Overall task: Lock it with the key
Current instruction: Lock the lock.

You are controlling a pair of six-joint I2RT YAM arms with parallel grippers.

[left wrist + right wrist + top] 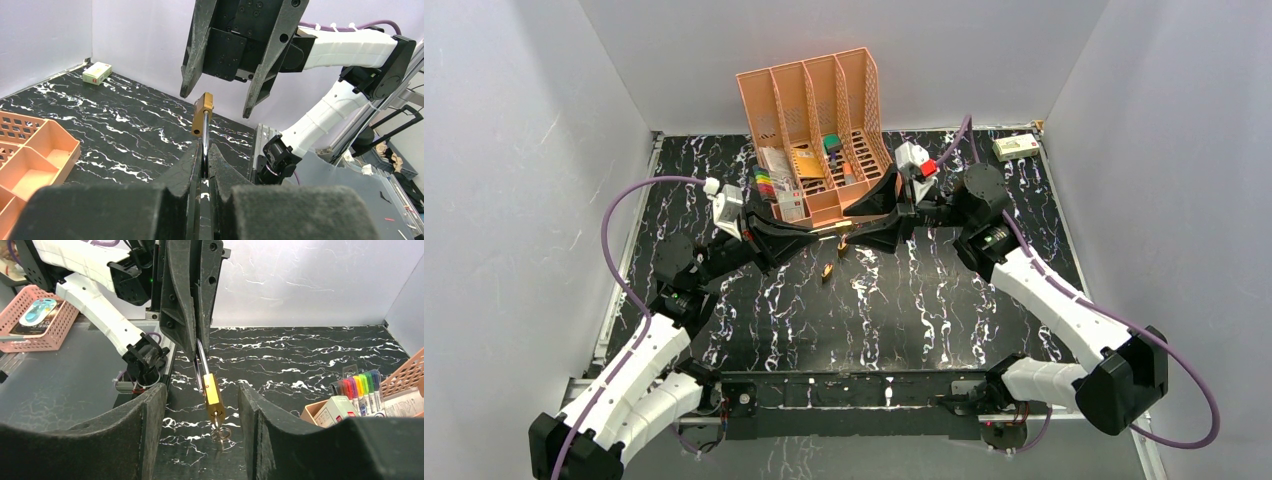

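A brass padlock (214,397) hangs in the air, and my left gripper (205,150) is shut on its steel shackle (205,131). The key (218,424) sticks out of the keyhole at the padlock's free end, with a small wire ring (221,434) hanging from it. My right gripper (202,390) is open, its fingers (150,415) standing either side of the padlock and key without touching them. In the top view both grippers meet in front of the orange organizer, left gripper (809,236) facing right gripper (866,234), with the padlock (838,236) between them.
An orange file organizer (819,130) stands behind the grippers, with coloured markers (766,185) and small boxes at its front. A second small padlock (827,272) lies on the black marbled table below the grippers. A white box (1014,147) sits at the back right corner.
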